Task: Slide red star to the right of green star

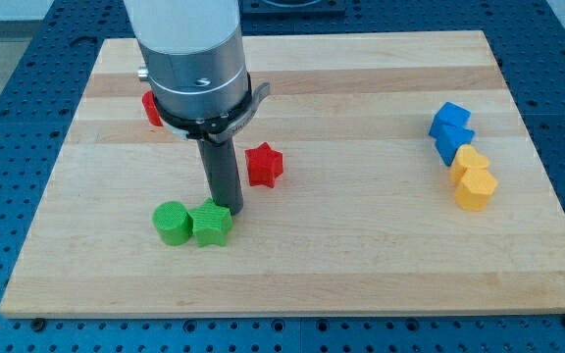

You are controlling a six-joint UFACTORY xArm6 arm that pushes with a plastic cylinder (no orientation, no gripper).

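The red star (262,165) lies on the wooden board (361,88), left of centre. The green star (211,223) lies below and left of it, touching a green round block (173,223) on its left. My tip (230,209) stands just above the green star's upper right corner, below and left of the red star, apart from it.
A second red block (151,108) shows partly behind the arm at the upper left. At the view's right, two blue blocks (451,130) sit above two yellow blocks (474,179), touching in a column.
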